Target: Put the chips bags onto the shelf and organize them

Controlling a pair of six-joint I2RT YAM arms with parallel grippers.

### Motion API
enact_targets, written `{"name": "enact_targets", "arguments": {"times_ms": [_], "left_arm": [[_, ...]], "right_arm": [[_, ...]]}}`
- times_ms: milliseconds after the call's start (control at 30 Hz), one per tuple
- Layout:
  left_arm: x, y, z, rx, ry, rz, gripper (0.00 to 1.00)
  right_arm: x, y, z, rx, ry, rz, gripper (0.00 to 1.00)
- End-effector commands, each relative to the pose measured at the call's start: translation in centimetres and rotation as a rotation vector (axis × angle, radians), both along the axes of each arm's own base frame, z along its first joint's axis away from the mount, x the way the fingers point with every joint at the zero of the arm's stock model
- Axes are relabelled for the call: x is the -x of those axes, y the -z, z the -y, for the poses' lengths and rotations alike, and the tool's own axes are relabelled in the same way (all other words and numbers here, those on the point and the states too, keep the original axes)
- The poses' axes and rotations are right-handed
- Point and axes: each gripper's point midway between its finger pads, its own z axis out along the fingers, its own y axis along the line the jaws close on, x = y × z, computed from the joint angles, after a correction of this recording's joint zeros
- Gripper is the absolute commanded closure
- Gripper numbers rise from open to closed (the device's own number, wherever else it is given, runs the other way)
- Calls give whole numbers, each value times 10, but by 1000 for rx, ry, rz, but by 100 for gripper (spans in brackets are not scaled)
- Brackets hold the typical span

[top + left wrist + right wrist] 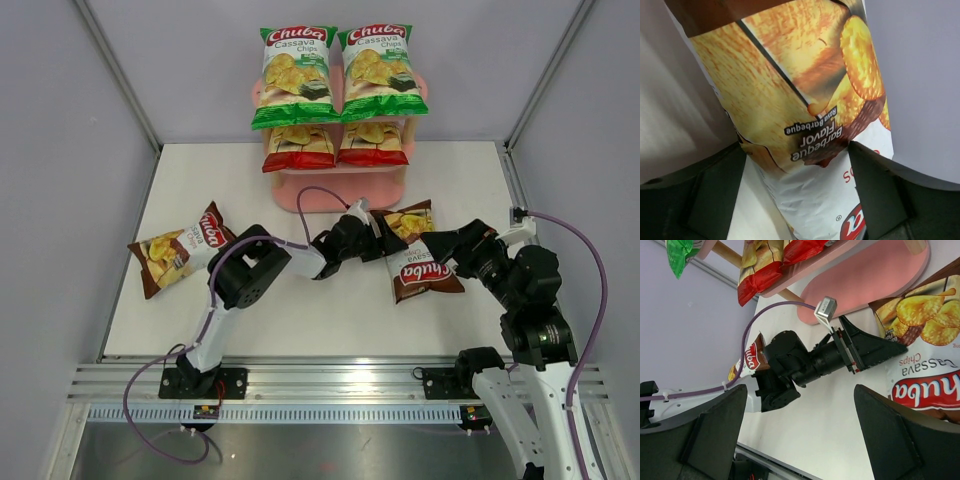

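Obs: left gripper [797,150] has its jaws wide astride one brown bag [420,262] (pinching or not, cannot tell). The right gripper [800,390] is open and empty beside it. This bag lies on the table [330,310], long axis far-to-near, logo end toward the arms. The second brown bag [175,252] lies diagonal, well to the left. On the shelf [340,190]: two green bags [300,75] on top, two red bags [300,148] mid-tier. Six in total.

A white tabletop [330,320] lies inside a booth with pale lilac-grey walls [60,200]. Two slanting metal struts [120,75] mark its back corners. A ribbed aluminium rail [330,380] runs along the near edge, with a shiny metal strip [330,450] just below it.
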Motion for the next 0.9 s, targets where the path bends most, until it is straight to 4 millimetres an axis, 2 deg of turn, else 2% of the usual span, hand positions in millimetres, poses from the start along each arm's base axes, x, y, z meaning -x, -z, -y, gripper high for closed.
{"name": "enact_targets", "arguments": {"times_ms": [0, 67, 100, 133, 167, 200, 267, 300, 333, 367, 400, 433, 467, 500, 533, 600, 700, 733, 800, 867], "left_arm": [[7, 19, 13, -10, -25, -19, 21], [10, 19, 16, -14, -52, -13, 36], [14, 18, 17, -9, -58, -8, 50], [14, 14, 15, -3, -72, -1, 57], [12, 8, 14, 18, -96, 11, 62], [17, 15, 6, 9, -106, 4, 67], [16, -7, 1, 80, -138, 35, 73], [24, 2, -12, 68, -150, 27, 77], [26, -2, -16, 85, -161, 34, 78], [25, -18, -22, 131, -187, 55, 79], [27, -20, -28, 143, -201, 56, 81], [35, -8, -41, 126, -214, 39, 83], [35, -24, -45, 175, -227, 60, 84], [42, -15, -56, 164, -234, 46, 86], [45, -17, -61, 179, -238, 41, 87], [48, -31, -71, 237, -251, 62, 89], [57, -37, -97, 295, -291, 58, 91], [62, -36, -110, 313, -311, 53, 93], [62, -47, -123, 348, -340, 65, 93], [65, -49, -137, 355, -367, 68, 94]], "right_arm": [[1, -14, -5, -15, -30, 51, 5], [5, -16, -3, -5, -26, 57, 5], [5, -17, -2, 1, -22, 58, 5], [6, -15, 0, 7, -15, 54, 5], [8, -17, 1, 16, -13, 61, 5], [8, -16, 1, 20, -9, 57, 5], [8, -13, 3, 23, -2, 52, 5], [8, -11, 3, 24, -2, 47, 5], [7, -9, 2, 21, -3, 43, 5], [6, -2, 1, 16, -5, 23, 5], [5, 2, 1, 14, -5, 13, 5], [4, 6, 0, 9, -8, 1, 5], [3, 16, -1, 0, -9, -25, 5], [2, 19, -2, -5, -13, -34, 5], [2, 23, -3, -11, -17, -43, 5], [2, 36, -6, -29, -25, -78, 5], [4, 54, -12, -55, -54, -114, 4], [5, 66, -14, -73, -60, -146, 2], [8, 77, -16, -88, -69, -183, 2], [11, 91, -20, -118, -82, -225, 2]]}}
